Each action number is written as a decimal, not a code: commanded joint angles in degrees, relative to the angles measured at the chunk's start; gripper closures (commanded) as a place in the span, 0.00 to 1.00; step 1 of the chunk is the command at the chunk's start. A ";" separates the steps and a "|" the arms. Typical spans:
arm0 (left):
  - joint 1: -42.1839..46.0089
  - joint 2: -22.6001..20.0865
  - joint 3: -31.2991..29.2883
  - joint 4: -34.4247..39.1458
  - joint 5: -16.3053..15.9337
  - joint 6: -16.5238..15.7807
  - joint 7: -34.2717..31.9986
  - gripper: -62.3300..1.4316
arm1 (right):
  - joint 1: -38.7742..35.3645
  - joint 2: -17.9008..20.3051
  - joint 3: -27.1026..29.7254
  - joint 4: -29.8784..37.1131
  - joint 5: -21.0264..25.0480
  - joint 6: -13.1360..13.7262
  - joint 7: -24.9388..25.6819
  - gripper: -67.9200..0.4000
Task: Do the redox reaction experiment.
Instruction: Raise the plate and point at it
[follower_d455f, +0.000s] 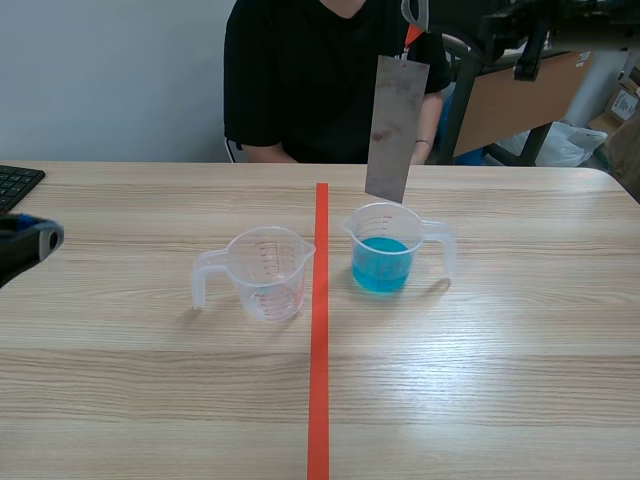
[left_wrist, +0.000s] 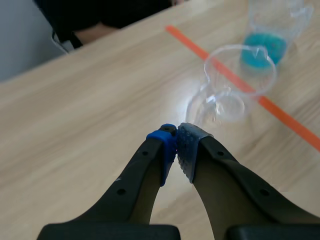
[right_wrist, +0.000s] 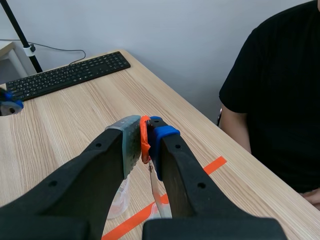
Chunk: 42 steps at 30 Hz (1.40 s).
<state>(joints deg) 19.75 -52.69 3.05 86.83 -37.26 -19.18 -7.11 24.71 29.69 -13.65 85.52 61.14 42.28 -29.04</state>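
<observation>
A grey metal strip (follower_d455f: 397, 128) hangs upright, its lower end just above the rim of a clear cup with blue liquid (follower_d455f: 385, 250). My right gripper (follower_d455f: 413, 28), raised at the scene's top, is shut on the orange tab (right_wrist: 145, 136) at the strip's upper end. In the right wrist view the strip (right_wrist: 159, 192) shows edge-on under the fingers. An empty clear cup (follower_d455f: 266, 272) stands left of the red tape line. My left gripper (follower_d455f: 35, 238) is raised at the table's left edge, shut on nothing (left_wrist: 175, 142). The empty cup (left_wrist: 235, 90) and the blue cup (left_wrist: 265, 45) lie ahead of it.
A person in a black shirt (follower_d455f: 310, 80) sits across the table, close behind the strip. A black keyboard (follower_d455f: 15, 183) lies at the far left, also seen as the keyboard (right_wrist: 65, 75) in the right wrist view. The red tape line (follower_d455f: 320, 330) runs down the table's middle.
</observation>
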 joint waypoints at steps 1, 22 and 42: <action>-3.89 0.35 3.15 0.68 0.57 -0.04 -0.28 0.90 | 1.03 0.59 0.59 1.33 1.09 0.44 0.85 0.97; -48.22 19.54 46.45 -17.79 7.15 8.39 5.27 0.90 | 1.01 0.44 0.57 1.33 1.49 0.44 0.85 0.97; -60.52 34.73 55.45 -38.07 7.98 8.48 3.10 0.90 | 1.01 0.44 0.57 1.33 1.53 0.44 0.87 0.97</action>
<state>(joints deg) -39.46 -18.20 58.76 47.53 -28.93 -10.66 -2.87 24.71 29.69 -13.65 85.52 61.56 42.28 -29.04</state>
